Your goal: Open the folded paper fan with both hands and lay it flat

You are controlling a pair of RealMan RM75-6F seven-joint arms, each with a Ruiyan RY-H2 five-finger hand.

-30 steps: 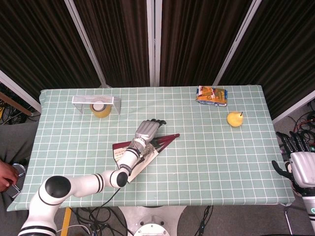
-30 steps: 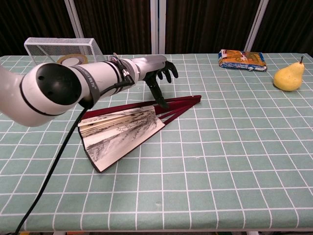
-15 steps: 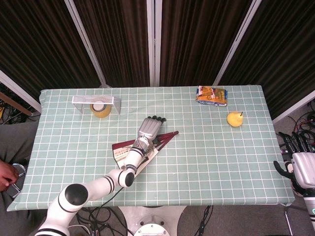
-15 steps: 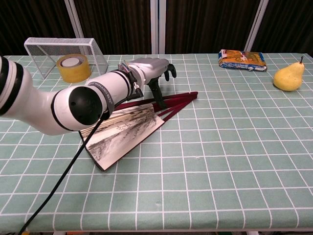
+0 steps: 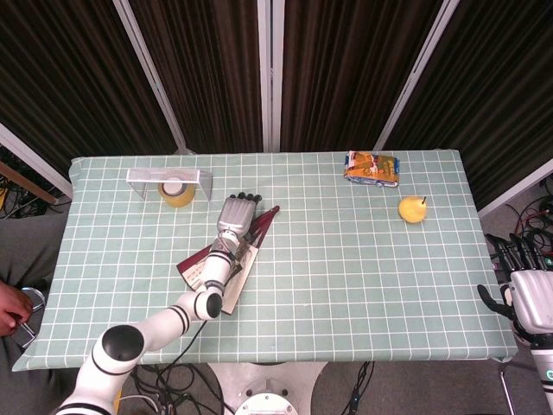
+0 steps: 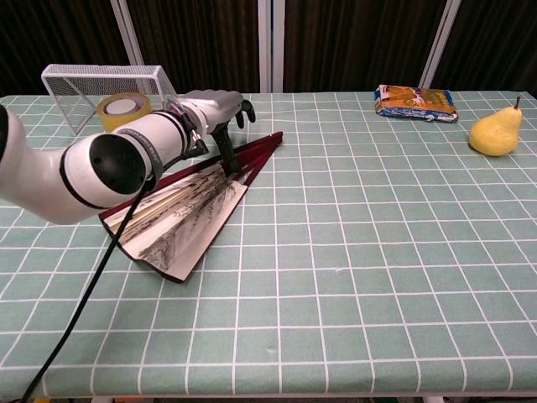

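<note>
You are pressing your left hand (image 5: 236, 217), fingers (image 6: 225, 151) curled down, on the partly spread fan (image 6: 180, 220) lying left of centre on the tabletop (image 5: 363, 268). Your right hand (image 5: 527, 294) is idling off the right edge, fingers apart, holding nothing. One-handed, the fan may be sliding rather than opening; it has been swinging left since a second ago.

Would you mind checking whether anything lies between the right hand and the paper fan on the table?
Nothing visible blocks the way. The right hand hangs off the table's right edge, and only bare checked cloth lies between it and the paper fan. The pear and snack packet sit farther back, off that line.
</note>
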